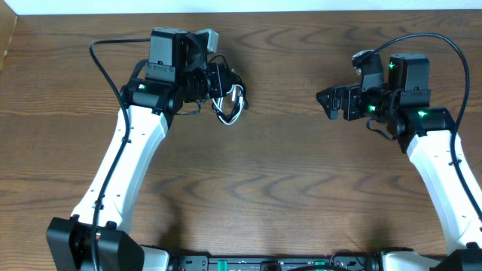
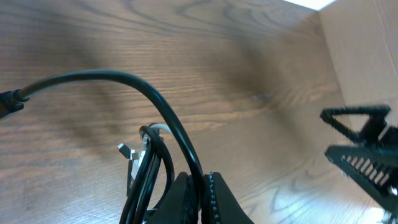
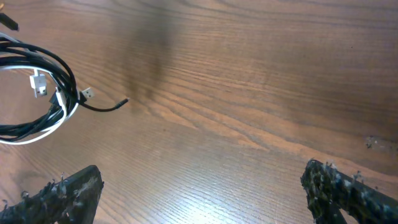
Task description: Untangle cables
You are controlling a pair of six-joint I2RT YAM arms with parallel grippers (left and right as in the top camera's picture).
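Two arms reach up the table (image 1: 271, 181) from its near edge, and nothing lies on the bare wood between them.

Further up, on your left, the left tool (image 1: 223, 84) is clenched on the black cable (image 2: 161, 106). Its wrist camera shows that cord arching in from the left and running down between the closed fingers (image 2: 186, 199). The cable bundle (image 1: 230, 104) sits at the tool's tip, left of the table's centre, with the white cable (image 3: 18, 141) looped in among the black turns. The loops hang in the air, well above the wood.

Across from it, well apart, the right tool (image 1: 331, 103) stands released, jaws wide, pointing toward the bundle and touching nothing. From its wrist camera you see only part of the bundle, cut off at the left edge. A loose black plug end (image 3: 121, 102) trails out to the right, and small pale plugs (image 3: 38, 84) sit inside the loop. How the two cords cross one another is hard to make out.

Each arm's own thicker wire (image 1: 102, 64) curves behind its wrist, clear of the bundle.

Farthest off, a white strip (image 2: 367, 56) borders the table.
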